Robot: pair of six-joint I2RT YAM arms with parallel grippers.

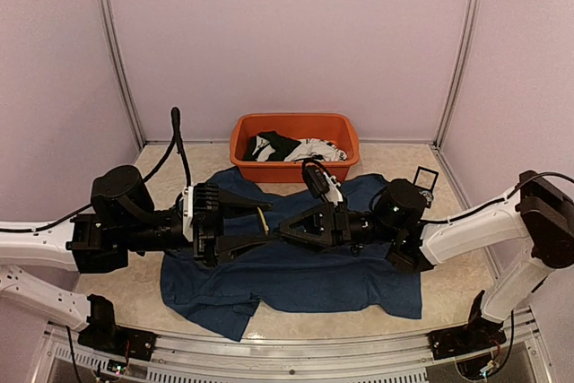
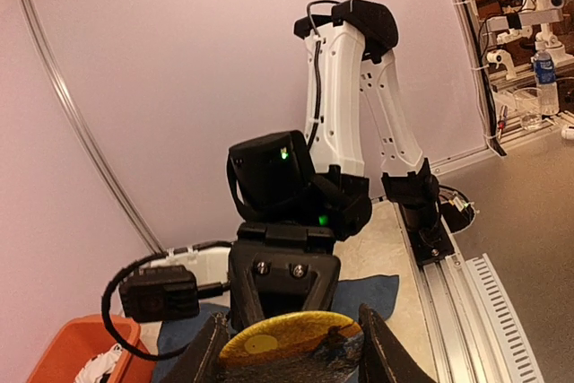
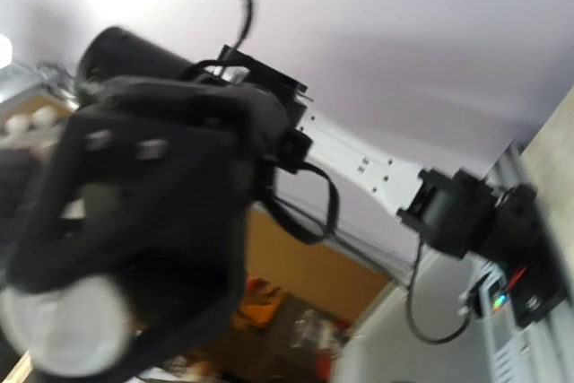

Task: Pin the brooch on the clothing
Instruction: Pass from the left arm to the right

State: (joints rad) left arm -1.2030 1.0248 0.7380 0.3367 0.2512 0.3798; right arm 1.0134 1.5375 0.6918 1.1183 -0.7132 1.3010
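One brooch (image 2: 285, 336), a round yellow disc, sits pinched between the two dark fingers (image 2: 204, 358) of the left pincer (image 1: 256, 224), and the left wrist view shows that grip plainly. It is held well above the clothing (image 1: 305, 280), the big navy T-shirt that lies spread and a little rumpled across the middle of the table (image 1: 134, 289), with one sleeve reaching toward the back. Right up against the brooch comes the right pincer (image 1: 285, 230), nose to nose with the left one over the centre of the shirt. How far apart its jaws stand I cannot tell: the overhead view shows only a dark wedge, and the right wrist picture is blurred. Both arms stretch in from either side, elbows out. Behind the shirt's collar edge stands the orange tub (image 1: 296, 117), touching the fabric, with black and white garments (image 1: 291, 147) heaped inside. Off to the right, near the back corner, a small black square frame (image 1: 424, 177) rests on the table.
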